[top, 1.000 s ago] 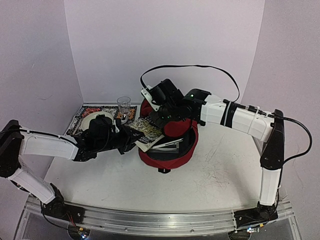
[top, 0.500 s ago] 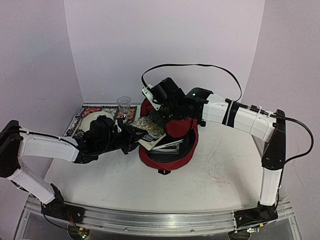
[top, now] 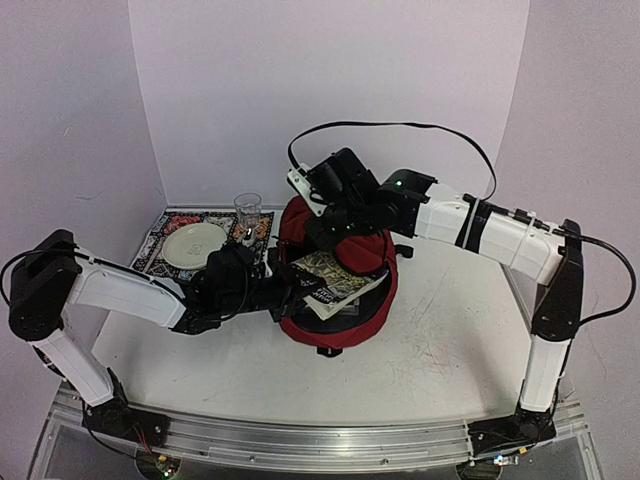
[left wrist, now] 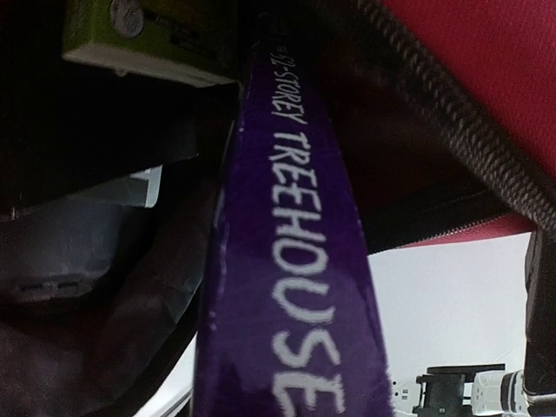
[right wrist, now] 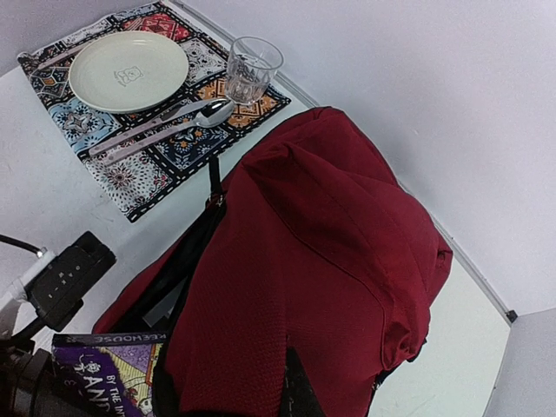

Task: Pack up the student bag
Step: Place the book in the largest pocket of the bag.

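purple book spine (left wrist: pixel 291 261) centre | student bag (left wrist: pixel 486 52) upper right | black zip (left wrist: pixel 434 109) between

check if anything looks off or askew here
The book sticks out of the bag at a slant, only partly inside. The glass stands upright and nothing looks spilled.

We see a purple paperback book (top: pixel 335 277) blocking the mouth of the soft dark-red fabric backpack (top: pixel 342 335); bare white tabletop (top: pixel 450 340) lies open rightward.
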Action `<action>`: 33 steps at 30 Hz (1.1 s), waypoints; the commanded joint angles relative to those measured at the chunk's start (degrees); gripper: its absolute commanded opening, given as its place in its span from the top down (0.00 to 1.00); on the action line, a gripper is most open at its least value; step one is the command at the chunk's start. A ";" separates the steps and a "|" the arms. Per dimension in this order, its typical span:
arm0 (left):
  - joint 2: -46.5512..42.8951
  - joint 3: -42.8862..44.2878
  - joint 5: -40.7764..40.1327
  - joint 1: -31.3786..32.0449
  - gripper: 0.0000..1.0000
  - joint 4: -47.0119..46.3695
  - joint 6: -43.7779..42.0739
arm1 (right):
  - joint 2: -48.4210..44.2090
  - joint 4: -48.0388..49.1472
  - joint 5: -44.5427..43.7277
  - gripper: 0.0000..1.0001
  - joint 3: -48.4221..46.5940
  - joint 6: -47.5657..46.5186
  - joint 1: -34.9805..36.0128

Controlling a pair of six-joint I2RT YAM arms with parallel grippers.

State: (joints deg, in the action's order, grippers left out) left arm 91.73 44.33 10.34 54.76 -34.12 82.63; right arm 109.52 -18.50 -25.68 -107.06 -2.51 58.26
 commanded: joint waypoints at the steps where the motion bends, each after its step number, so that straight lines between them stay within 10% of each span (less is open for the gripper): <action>1: -4.99 2.43 -5.18 -0.28 1.00 -8.82 -3.01 | -4.68 2.06 0.99 1.00 0.69 1.48 0.94; 11: -10.60 -5.41 -24.44 -0.26 1.00 -7.32 -2.74 | -6.33 2.08 1.56 1.00 3.20 2.07 0.96; 33: 11.63 14.36 -30.95 0.07 1.00 -10.33 -2.43 | -5.20 0.73 8.04 1.00 2.13 3.58 1.00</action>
State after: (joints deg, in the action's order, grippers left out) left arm 101.81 53.60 -15.10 55.12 -34.52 78.75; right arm 107.44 -18.05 -18.97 -103.35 1.25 58.52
